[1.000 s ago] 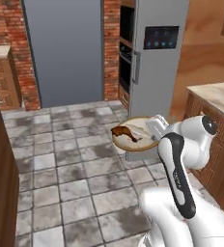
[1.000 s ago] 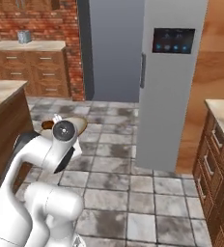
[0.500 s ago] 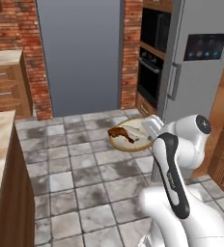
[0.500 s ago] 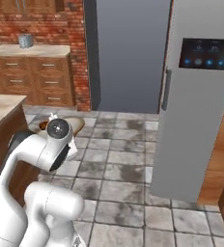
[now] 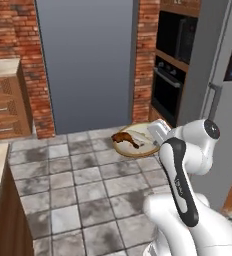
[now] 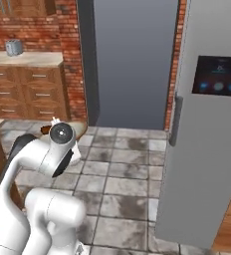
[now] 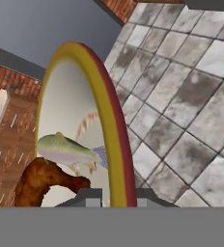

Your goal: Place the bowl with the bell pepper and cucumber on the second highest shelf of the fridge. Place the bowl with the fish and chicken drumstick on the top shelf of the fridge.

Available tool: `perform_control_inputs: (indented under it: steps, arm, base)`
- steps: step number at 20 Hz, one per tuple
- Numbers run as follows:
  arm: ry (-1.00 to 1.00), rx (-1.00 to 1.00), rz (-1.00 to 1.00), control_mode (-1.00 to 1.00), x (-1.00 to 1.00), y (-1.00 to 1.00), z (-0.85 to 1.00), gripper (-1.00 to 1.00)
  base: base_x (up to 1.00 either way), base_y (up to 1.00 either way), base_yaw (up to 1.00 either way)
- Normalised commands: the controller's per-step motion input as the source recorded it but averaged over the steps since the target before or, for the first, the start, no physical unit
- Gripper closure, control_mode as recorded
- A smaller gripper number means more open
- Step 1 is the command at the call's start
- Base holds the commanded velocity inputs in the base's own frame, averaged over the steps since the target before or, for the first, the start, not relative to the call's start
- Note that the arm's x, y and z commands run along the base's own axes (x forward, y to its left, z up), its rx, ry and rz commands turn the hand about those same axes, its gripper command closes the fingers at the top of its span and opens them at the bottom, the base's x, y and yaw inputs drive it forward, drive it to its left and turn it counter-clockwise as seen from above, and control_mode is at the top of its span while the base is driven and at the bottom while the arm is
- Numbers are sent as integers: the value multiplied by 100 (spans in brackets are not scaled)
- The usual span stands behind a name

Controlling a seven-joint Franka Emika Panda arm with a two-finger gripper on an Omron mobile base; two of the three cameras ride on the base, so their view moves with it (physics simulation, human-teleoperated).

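A home kitchen: brick walls (image 5: 10,40), wooden drawer cabinets (image 6: 28,92), a built-in oven (image 5: 165,90) and a steel fridge (image 6: 207,149) stand beyond the hand, above tiled floor (image 5: 88,185).

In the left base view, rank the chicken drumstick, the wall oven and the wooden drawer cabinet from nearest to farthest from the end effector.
1. Chicken drumstick: in the bowl that the end effector grips by the rim, just to its left.
2. Wall oven: set in the wall behind it, up and right.
3. Wooden drawer cabinet: far left, across the tiled floor.
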Motion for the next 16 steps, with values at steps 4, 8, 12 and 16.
perform_control_inputs:
  steps: [4, 8, 12, 16]
  arm:
    - [0, 0, 0, 100, 0, 0, 0, 100]
    - [0, 0, 0, 100, 0, 0, 0, 100]
    - [0, 0, 0, 100, 0, 0, 0, 100]
    - [0, 0, 0, 100, 0, 0, 0, 100]
  base:
    - [100, 0, 0]
    - [100, 0, 0]
    - [100, 0, 0]
    - [100, 0, -3]
